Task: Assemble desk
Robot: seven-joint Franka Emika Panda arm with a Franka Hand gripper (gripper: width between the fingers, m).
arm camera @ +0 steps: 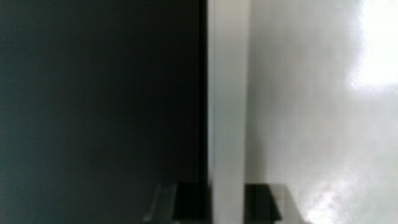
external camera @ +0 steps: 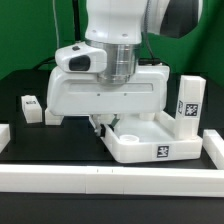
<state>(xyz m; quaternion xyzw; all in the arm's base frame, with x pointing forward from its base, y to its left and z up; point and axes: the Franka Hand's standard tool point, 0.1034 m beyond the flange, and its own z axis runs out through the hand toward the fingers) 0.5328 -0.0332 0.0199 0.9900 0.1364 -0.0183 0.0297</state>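
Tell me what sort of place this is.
Likely a robot lab bench: a Panda arm over a black table fenced by white rails, tagged desk parts such as the tabletop and a leg, green curtain behind.

Exterior view's left: loose leg (external camera: 31, 107) — exterior view's right: tabletop (external camera: 135, 150).
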